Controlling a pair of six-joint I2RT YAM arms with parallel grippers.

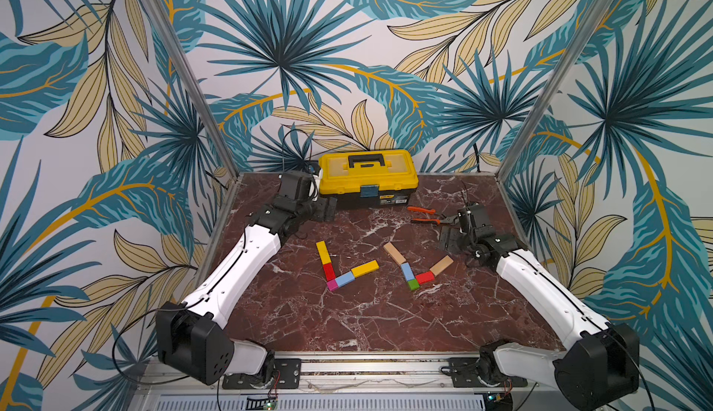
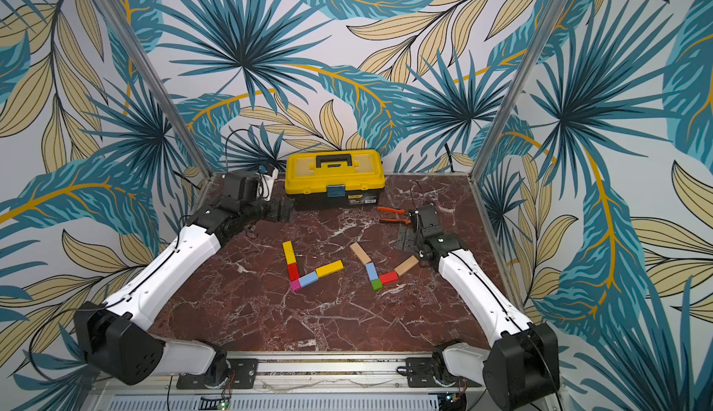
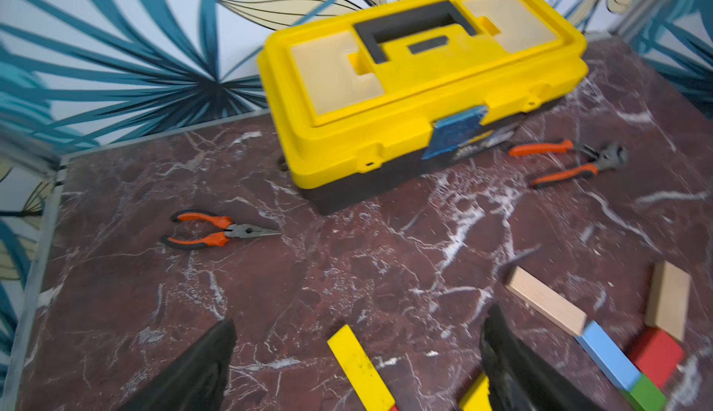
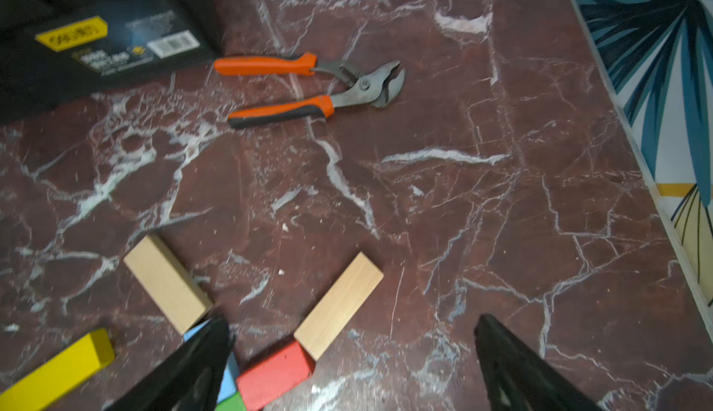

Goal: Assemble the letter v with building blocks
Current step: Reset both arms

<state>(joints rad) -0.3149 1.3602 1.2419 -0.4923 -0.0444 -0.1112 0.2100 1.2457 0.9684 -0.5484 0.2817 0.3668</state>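
Blocks (image 1: 345, 279) laid as 2 Vs, tips toward the robot; sat clear of left gripper (image 3: 360, 316) and right gripper (image 4: 353, 319), fingers spread.

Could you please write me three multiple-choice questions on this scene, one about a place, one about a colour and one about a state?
1. Where does the yellow toolbox stand?
A) at the back of the table
B) between the two block shapes
C) at the front edge

2. What colour is the cube at the tip of the V built with the tan bars?
A) magenta
B) green
C) yellow

3. In what state are the left gripper and the right gripper?
A) both open and empty
B) both shut on blocks
C) the left one shut on a yellow bar

Answers:
1 A, since the toolbox sits behind all the blocks in both top views.
2 B, since the green cube lies where that V's two arms meet.
3 A, since each wrist view shows the jaws apart with nothing between them.
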